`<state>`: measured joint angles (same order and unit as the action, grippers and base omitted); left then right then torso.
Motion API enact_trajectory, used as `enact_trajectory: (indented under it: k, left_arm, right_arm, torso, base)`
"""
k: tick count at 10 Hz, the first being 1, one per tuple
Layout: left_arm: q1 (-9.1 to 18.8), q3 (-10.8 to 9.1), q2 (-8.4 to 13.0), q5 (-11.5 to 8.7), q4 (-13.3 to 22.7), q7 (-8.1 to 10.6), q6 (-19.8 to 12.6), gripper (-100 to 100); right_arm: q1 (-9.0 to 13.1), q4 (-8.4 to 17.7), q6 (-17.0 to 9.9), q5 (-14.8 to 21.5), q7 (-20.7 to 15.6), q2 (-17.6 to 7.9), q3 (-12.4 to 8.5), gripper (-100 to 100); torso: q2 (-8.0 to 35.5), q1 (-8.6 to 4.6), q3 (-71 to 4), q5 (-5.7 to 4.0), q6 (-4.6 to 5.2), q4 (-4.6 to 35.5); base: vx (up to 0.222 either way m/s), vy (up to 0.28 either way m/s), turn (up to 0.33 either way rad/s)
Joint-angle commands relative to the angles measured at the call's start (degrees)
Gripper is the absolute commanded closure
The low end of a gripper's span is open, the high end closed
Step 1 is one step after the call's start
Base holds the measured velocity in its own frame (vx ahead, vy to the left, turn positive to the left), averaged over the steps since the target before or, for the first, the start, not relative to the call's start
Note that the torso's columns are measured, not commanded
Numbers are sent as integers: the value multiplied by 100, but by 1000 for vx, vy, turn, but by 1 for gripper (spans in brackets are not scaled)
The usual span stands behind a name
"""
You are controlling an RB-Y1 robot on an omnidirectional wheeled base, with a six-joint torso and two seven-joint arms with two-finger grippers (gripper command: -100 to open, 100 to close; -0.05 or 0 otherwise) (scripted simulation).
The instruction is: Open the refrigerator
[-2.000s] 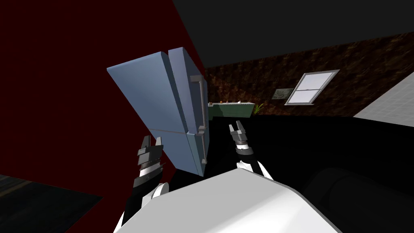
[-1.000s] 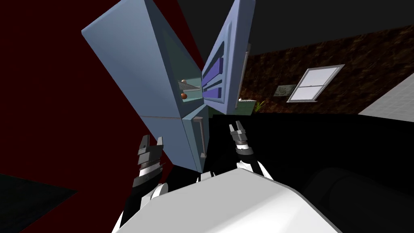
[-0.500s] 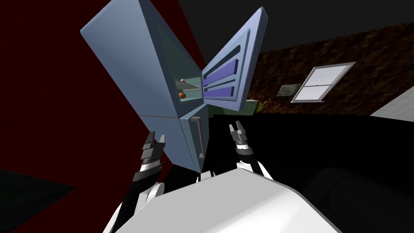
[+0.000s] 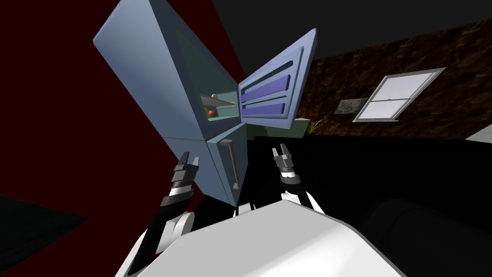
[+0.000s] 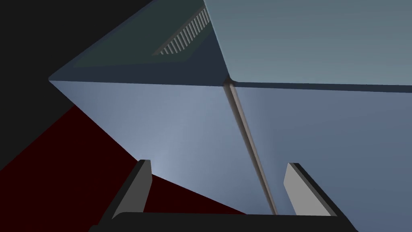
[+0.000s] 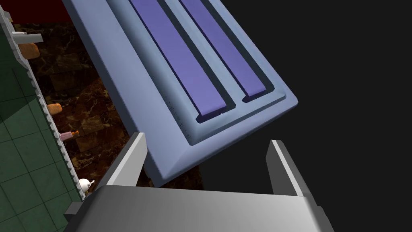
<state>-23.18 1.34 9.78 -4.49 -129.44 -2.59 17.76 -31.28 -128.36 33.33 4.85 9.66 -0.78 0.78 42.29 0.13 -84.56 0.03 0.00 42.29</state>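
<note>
The blue refrigerator (image 4: 158, 81) leans across the head view against a dark red wall. Its upper door (image 4: 276, 94) stands swung wide to the right, showing purple door bins (image 6: 181, 60) on the inner face. Inside are a wire shelf (image 4: 217, 100) and an orange fruit (image 4: 212, 113). The lower door, with its grey handle (image 4: 233, 163), is shut. My left gripper (image 4: 188, 158) is open beside the refrigerator's side panel (image 5: 169, 129), near the grey seam (image 5: 245, 141) between compartments. My right gripper (image 4: 282, 153) is open and empty just below the open door's lower corner (image 6: 169, 173).
A green counter (image 4: 288, 127) with small items stands behind the open door, along a dark brown wall with a window (image 4: 399, 96). The same counter (image 6: 20, 141) lies far beyond my right hand. The red wall (image 4: 72, 120) closes off the left side. The floor to the right is black.
The upper door, shut two seconds ago, has swung open and kept widening. My left hand has shifted slightly toward the refrigerator's side. The right hand holds its place.
</note>
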Motion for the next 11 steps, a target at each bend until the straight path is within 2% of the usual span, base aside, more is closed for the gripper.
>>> enact_trajectory:
  k: [1, 2, 6, 7, 8, 9, 10, 11]
  left_arm:
    - [199, 1, 96, -18, -113, -3, -431, -100]
    - [199, 1, 96, -18, -113, -3, -477, -100]
    - [524, 2, 201, -47, -273, -10, -1158, -100]
    - [524, 2, 201, -47, -273, -10, -1193, -100]
    - [643, 1, 230, -57, -326, -12, -1419, -100]
    - [643, 1, 230, -57, -326, -12, -1453, -100]
    - [767, 1, 254, -68, -379, -14, -1671, -100]
    - [767, 1, 254, -68, -379, -14, -1724, -100]
  right_arm:
    - [0, 0, 0, 0, 0, 0, 0, 0]
    - [0, 0, 0, 0, 0, 0, 0, 0]
    - [0, 0, 0, 0, 0, 0, 0, 0]
    - [0, 0, 0, 0, 0, 0, 0, 0]
    - [0, 0, 0, 0, 0, 0, 0, 0]
    - [0, 0, 0, 0, 0, 0, 0, 0]
    - [0, 0, 0, 0, 0, 0, 0, 0]
    - [0, 0, 0, 0, 0, 0, 0, 0]
  torso:
    - [-1, -2, -1, 0, -1, 0]
    - [-4, -19, -3, -5, 0, -1]
    - [0, -13, 0, -4, 1, 0]
    - [0, -17, 0, -4, 0, 0]
    - [1, -4, 0, -2, 0, 0]
    - [0, -7, 0, -1, -1, 0]
    - [-1, -5, -1, -2, 0, 0]
    - [1, -19, 0, -4, -1, 0]
  base:
    - [13, -116, 92]
    - [9, -94, 30]
    - [6, -108, 66]
    - [-1, -87, 44]
    - [0, -84, 80]
    - [0, -72, 36]
    - [-7, -97, 89]
    - [-8, -91, 36]
